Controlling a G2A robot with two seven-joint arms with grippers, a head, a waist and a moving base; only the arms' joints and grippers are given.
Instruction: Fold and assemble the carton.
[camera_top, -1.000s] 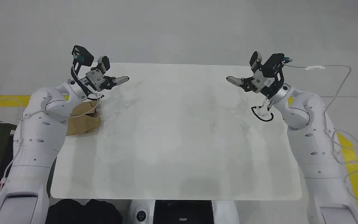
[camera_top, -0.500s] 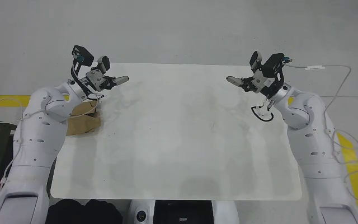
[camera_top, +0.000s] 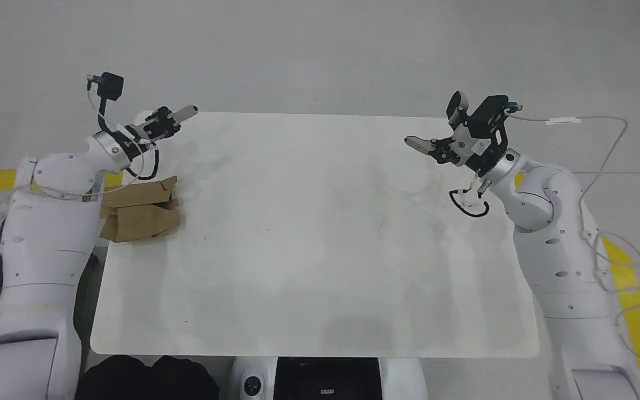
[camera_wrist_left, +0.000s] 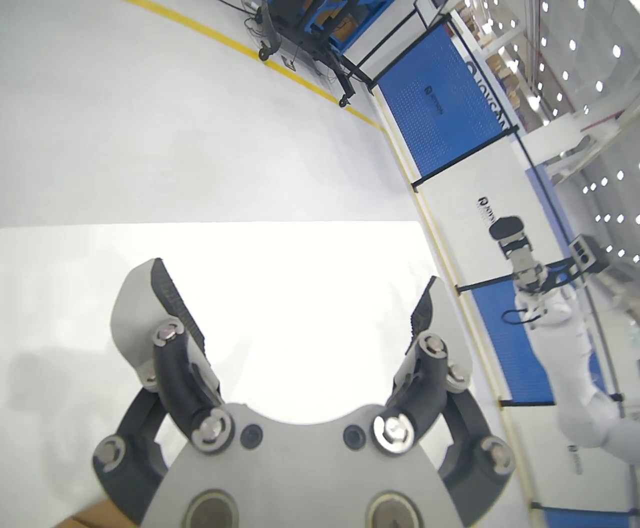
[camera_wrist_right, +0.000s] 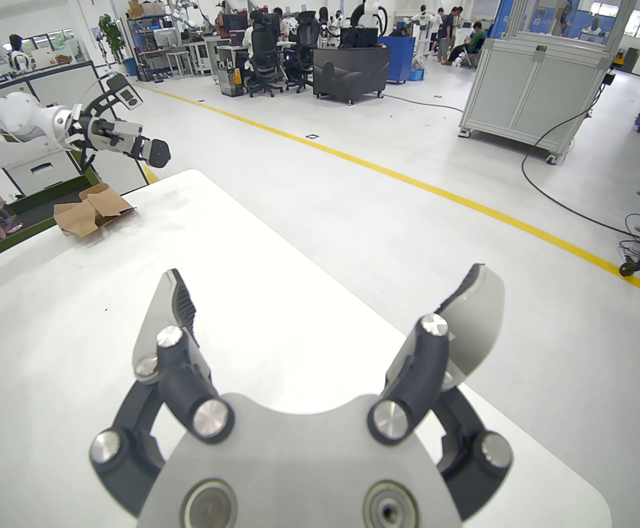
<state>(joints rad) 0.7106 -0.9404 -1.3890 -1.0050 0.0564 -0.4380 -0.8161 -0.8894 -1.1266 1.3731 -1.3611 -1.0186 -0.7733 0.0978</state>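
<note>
Left gripper (camera_top: 180, 113): its ribbed fingers are spread wide apart, as is seen in its own wrist view (camera_wrist_left: 295, 280); it is held in the air above the far left corner of the table (camera_top: 320, 260), clear of the surface; it is pointed along the table's far edge towards the right side; from the right wrist view it is seen side-on (camera_wrist_right: 159, 152), raised over that same corner.

Right gripper (camera_top: 418, 145): its fingers are likewise parted (camera_wrist_right: 325, 275); it is held above the table near the far right corner, off the surface; it is pointed across the table towards the left side.

Carton (camera_top: 140, 208): brown cardboard, unassembled, is seen lying at the table's left edge, a little nearer than the far left corner; its flaps are open and crumpled at uneven angles (camera_wrist_right: 92, 212); in the top view part of it is seen reaching out past the table's left edge; it is touched by neither gripper, the left one being near it but above and beyond it, the right one well apart on the table's opposite side.

Table: a white top with rounded corners is shown; faint grey smudges are seen across its middle.

Floor line (camera_wrist_right: 400, 175): a yellow stripe is painted on the floor beyond the table's far edge.
</note>
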